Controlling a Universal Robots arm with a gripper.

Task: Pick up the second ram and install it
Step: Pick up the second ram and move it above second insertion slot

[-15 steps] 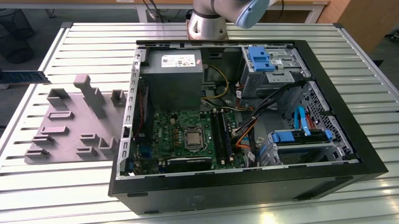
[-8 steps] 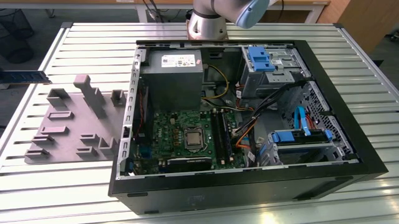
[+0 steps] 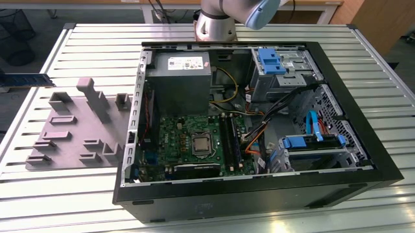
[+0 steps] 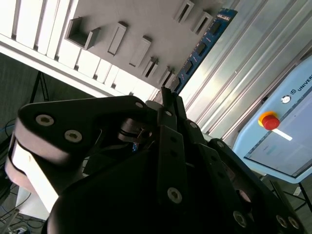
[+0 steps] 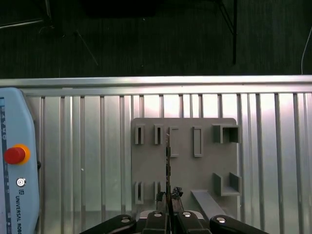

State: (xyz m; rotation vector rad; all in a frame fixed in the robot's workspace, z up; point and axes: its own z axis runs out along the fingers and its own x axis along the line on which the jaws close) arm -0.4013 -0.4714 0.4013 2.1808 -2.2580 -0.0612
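Here, at the exterior view's far left, the second ram [image 3: 27, 80] hangs level above the edge of the slatted metal table [image 3: 97, 39]. Its long side runs across the picture, and it is well apart from the computer case [image 3: 259, 194]. Just to its right in that view, the grey fixture plate [image 3: 71, 141] lies flat on the table, with upright blocks and small pockets on its top. Further right the case lies on its side with the panel off. Inside it, the grey power supply [image 3: 178, 85] sits towards the arm's base [image 3: 217, 22], and the green motherboard [image 3: 188, 138] sits on the near side of the supply. Blue drive brackets [image 3: 311, 142] are at the exterior view's right

In the second wrist view the gripper [image 4: 168, 95] has its black fingers [image 4: 168, 141] pinched near the middle of the second ram [image 4: 200, 48]. The blue stick with its row of dark chips reaches away from the tips, along the edge of the fixture plate [image 4: 136, 19]. In the first wrist view the second ram [image 5: 168, 163] is seen edge-on as a thin line rising from the gripper [image 5: 168, 196], whose jaws are drawn narrow onto it, with the fixture plate [image 5: 195, 170] beneath. A pale blue teach pendant [image 5: 17, 195] with a red button [image 5: 14, 155] rests on the table [image 5: 87, 146] beside the plate
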